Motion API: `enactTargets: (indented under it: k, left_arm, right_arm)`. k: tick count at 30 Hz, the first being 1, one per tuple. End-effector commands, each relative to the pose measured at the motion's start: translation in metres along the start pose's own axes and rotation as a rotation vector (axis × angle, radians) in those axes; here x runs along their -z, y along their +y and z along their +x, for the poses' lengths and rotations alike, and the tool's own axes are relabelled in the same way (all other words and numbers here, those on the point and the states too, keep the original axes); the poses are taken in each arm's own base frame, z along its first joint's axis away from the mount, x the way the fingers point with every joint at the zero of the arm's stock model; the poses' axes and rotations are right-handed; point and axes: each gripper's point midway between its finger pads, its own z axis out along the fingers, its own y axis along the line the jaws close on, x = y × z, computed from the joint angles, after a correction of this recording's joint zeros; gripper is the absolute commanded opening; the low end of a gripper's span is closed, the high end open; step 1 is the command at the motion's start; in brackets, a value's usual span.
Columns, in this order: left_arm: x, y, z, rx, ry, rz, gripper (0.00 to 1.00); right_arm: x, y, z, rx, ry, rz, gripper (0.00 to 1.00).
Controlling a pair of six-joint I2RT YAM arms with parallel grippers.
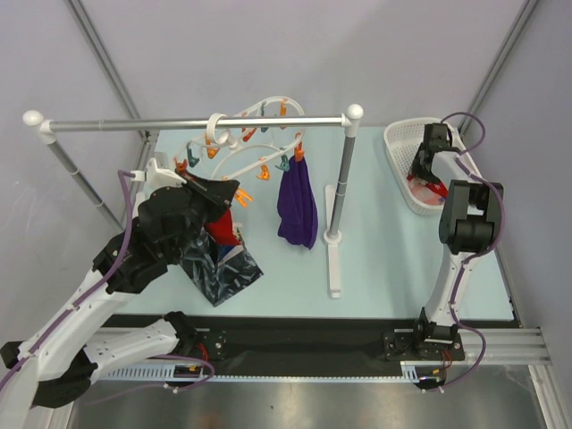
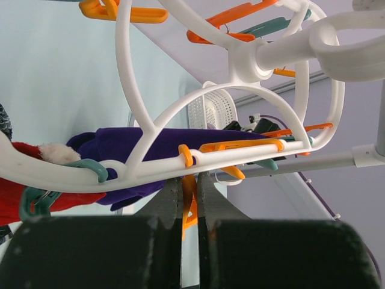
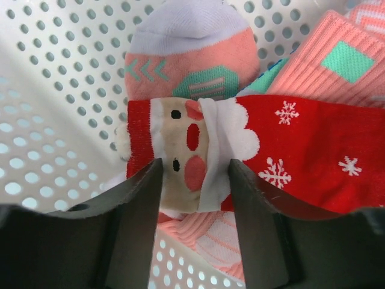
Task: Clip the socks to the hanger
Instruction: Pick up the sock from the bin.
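The white oval hanger (image 1: 255, 134) hangs from the rail, with orange and teal clothespins dangling. My left gripper (image 1: 225, 191) is under its ring (image 2: 138, 120), shut on an orange clothespin (image 2: 190, 205). A red sock (image 2: 24, 195) hangs from a teal pin at the left and also shows in the top view (image 1: 227, 228). My right gripper (image 1: 427, 170) is down in the white basket, open. Its jaws (image 3: 195, 171) straddle the Santa-face end of a red sock with snowflakes (image 3: 301, 150), not pinching it. Salmon-pink socks (image 3: 186, 57) with teal patches lie around it.
A purple cloth (image 1: 298, 204) and a dark navy marbled cloth (image 1: 219, 268) hang from the hanger. The grey rail (image 1: 179, 122) with white ball ends stands on a post and foot (image 1: 334, 241). The perforated white basket (image 1: 400, 152) sits at the far right.
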Motion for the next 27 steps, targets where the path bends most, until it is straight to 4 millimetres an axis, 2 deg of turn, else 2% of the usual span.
enactTargets:
  k: [1,4,5,9,11,17,23,27]
  left_arm:
    - [0.002,0.008,0.006,-0.034,0.028,-0.017,0.00]
    - [0.002,0.008,0.005,-0.033,0.025,-0.017,0.00]
    - [0.002,0.008,0.005,-0.035,0.026,-0.019,0.00]
    - [0.001,0.008,0.007,-0.034,0.030,-0.018,0.00]
    - [0.001,0.007,0.008,-0.035,0.036,-0.015,0.00]
    - [0.001,0.009,0.008,-0.035,0.035,-0.020,0.00]
    - [0.001,0.010,0.009,-0.040,0.035,-0.023,0.00]
    - [0.000,0.009,0.011,-0.034,0.040,-0.016,0.00]
  right_arm:
    - [-0.003,0.003,-0.014,-0.019,-0.022,0.002,0.52]
    - [-0.001,0.001,-0.018,-0.017,-0.040,0.013,0.42]
    - [0.001,-0.001,-0.022,-0.019,-0.048,0.027,0.35]
    - [0.018,-0.004,-0.044,-0.029,-0.110,0.033,0.22]
    - [0.028,-0.007,-0.056,-0.036,-0.135,0.038,0.21]
    - [0.054,-0.021,-0.082,-0.063,-0.177,0.055,0.11]
    - [0.096,-0.034,-0.105,-0.135,-0.237,0.014,0.00]
    - [0.131,-0.036,-0.114,-0.160,-0.277,-0.022,0.00]
